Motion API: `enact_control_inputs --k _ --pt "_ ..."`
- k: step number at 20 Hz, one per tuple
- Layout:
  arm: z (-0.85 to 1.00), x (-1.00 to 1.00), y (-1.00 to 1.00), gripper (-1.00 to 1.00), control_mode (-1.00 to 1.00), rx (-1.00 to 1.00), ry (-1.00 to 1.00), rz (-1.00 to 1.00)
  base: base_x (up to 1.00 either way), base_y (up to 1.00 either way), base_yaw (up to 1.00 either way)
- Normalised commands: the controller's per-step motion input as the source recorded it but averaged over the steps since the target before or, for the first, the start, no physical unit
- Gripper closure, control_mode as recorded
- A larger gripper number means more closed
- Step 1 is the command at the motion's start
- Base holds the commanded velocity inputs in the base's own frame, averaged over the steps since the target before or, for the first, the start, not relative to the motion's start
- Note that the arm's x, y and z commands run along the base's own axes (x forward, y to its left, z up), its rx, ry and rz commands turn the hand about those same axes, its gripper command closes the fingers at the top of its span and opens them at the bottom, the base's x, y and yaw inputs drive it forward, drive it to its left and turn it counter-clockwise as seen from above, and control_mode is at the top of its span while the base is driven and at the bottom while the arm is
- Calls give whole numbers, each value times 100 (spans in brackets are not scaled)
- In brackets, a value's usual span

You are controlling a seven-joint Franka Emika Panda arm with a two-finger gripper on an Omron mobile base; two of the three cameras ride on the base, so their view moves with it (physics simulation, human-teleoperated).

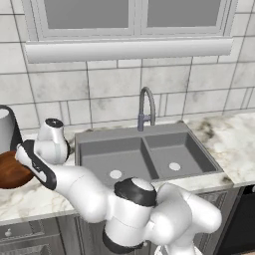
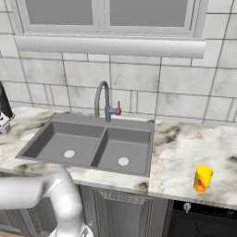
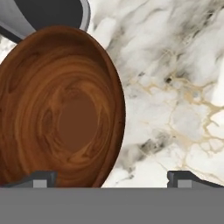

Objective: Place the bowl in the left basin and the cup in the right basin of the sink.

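The bowl (image 3: 61,107) sits upright, mouth up, on the marble worktop (image 3: 175,87) near its left end, left of the sink (image 1: 144,154); being round, it has no long axis. It is glossy reddish-brown wood with ringed grain, wide and shallow. In the hand view the gripper (image 3: 113,178) hangs over the bowl's rim, its fingers (image 3: 41,178) spread wide, one tip over the wood and the other over bare marble; they hold nothing, and whether a tip touches the bowl cannot be told. A pale-grey cylinder (image 1: 6,128) with a dark base stands just behind the bowl. The cup (image 2: 202,178), slim and bright yellow with a red mark, stands upright, long axis vertical, near the worktop's front edge, well right of the sink. The sink is matte dark grey: the left basin (image 1: 112,159) and right basin (image 1: 172,149) each have a pale round drain, a divider between them and an arched grey faucet (image 1: 146,107) behind.
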Motion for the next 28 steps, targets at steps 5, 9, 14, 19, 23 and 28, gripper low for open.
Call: enact_control_inputs --k 5,9,14,19,23,28 --pt "-13 10 14 -100 -100 0 0 0 0 0 0" --pt "-11 5 9 -100 -100 0 0 0 0 0 0" --pt "-18 0 11 -100 -100 0 0 0 0 0 0" --pt "-15 1 12 -100 -100 0 0 0 0 0 0" --pt "0 1 3 100 -100 0 0 0 0 0 0" --pt "0 0 0 100 -100 0 0 0 0 0 0"
